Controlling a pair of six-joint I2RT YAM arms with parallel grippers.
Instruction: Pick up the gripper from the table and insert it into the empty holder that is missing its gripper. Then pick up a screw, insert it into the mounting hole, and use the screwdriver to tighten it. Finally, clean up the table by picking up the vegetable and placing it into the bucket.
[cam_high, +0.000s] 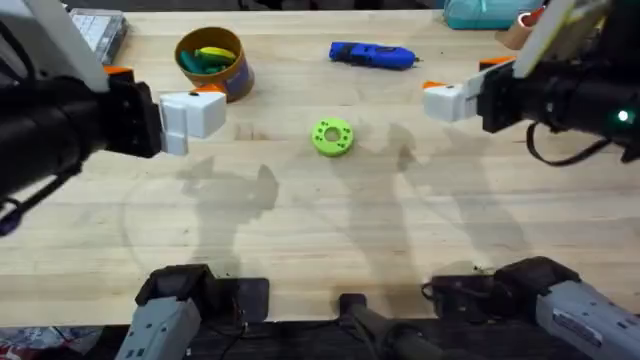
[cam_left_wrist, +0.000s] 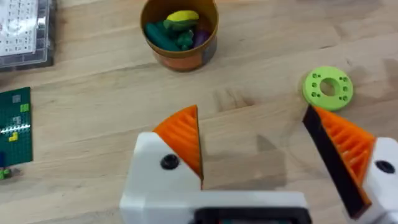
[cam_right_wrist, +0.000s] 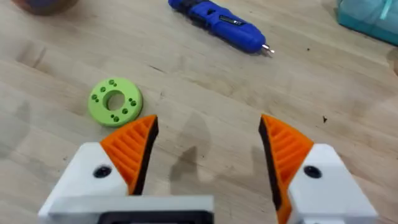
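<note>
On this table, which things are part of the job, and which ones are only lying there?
Part of the job:
- screwdriver, lying on the table
- bucket
- vegetable, already in the bucket
- green ring, possibly the mounting part

Only lying there:
- clear plastic box
- green board
- pale blue object, at the table's far edge

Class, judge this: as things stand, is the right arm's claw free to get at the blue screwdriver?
Probably yes. The right claw is open and empty, and the screwdriver lies alone on bare table ahead of it, the green ring well aside.
</note>
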